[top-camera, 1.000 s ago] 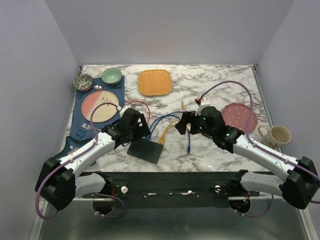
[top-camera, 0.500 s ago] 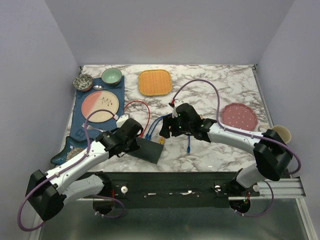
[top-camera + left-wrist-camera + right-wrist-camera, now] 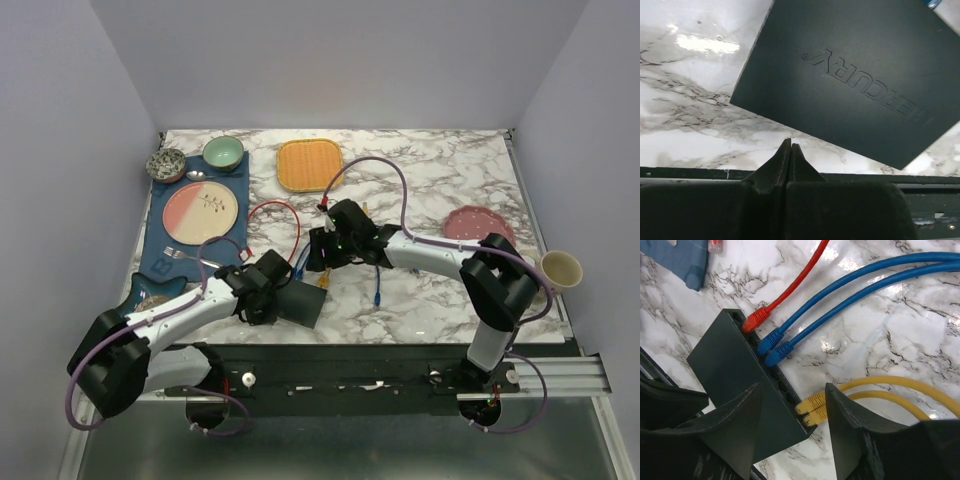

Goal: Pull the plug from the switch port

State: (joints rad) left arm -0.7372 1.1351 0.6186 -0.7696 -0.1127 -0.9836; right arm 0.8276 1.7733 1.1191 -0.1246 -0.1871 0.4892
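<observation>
Our right gripper (image 3: 792, 387), jaws apart and empty, is hanging over the two yellow plugs (image 3: 810, 409) seated at the right end of the switch (image 3: 732, 370). Their cables (image 3: 895, 386) are running off far-right. Our left gripper (image 3: 790, 146), clenched on nothing, is sitting by its near-left edge.

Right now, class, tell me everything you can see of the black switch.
The switch is a flat, matte-black, plastic-looking rectangular box with embossed lettering on top. It lies flat and askew on the marble table, near the front edge. One long side carries a row of sockets: a red plug, two blue plugs and two yellow plugs sit in them, with several between empty. The left fingers and right fingers hover close, not visibly touching.
</observation>
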